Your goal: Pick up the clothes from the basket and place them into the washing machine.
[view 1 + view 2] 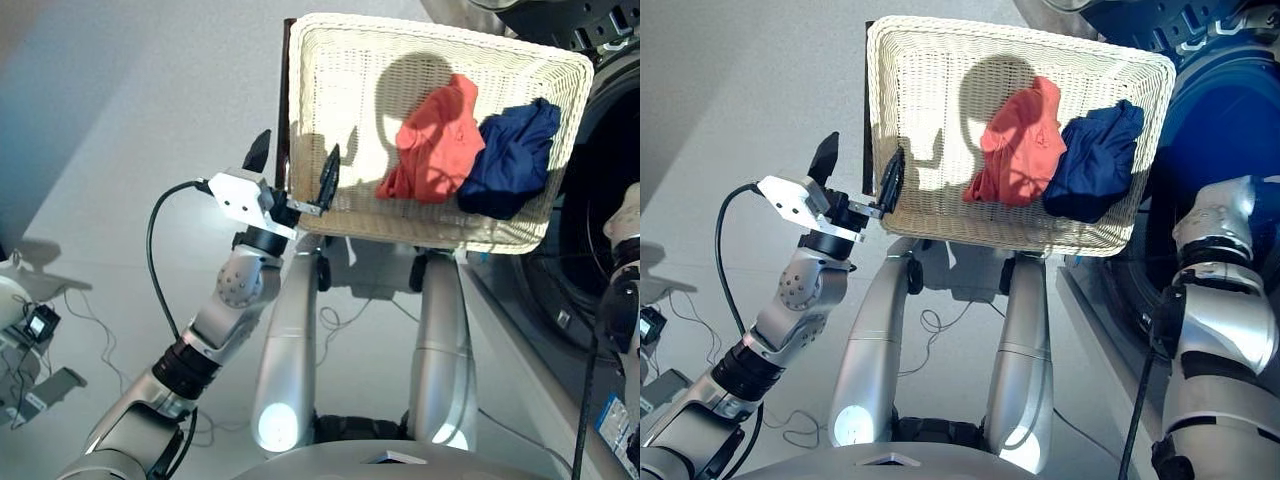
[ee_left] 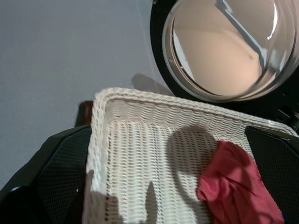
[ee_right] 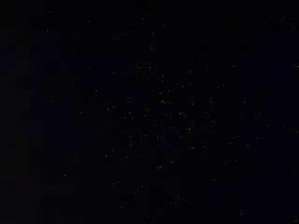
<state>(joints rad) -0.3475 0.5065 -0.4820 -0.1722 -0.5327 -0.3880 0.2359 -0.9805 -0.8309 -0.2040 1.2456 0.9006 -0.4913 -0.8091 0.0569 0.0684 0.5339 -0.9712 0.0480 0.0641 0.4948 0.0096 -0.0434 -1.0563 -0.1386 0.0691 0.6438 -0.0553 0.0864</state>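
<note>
With its jaws spread and empty, the left gripper point(image 1: 293, 165) straddles the basket point(image 1: 330, 60) rim and could snag wicker short of the coral-red garment point(image 1: 437, 140) beyond its fingertips.

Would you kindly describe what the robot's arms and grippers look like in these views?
The left arm is silver-grey metal with black joint bands, a round grey wrist joint and a white angular bracket. A black cable loops from that bracket down the forearm. The left gripper has two slim, pointed black fingers. The right arm is bulkier, silver with black bands and its own black cable; its gripper is out of view.
</note>
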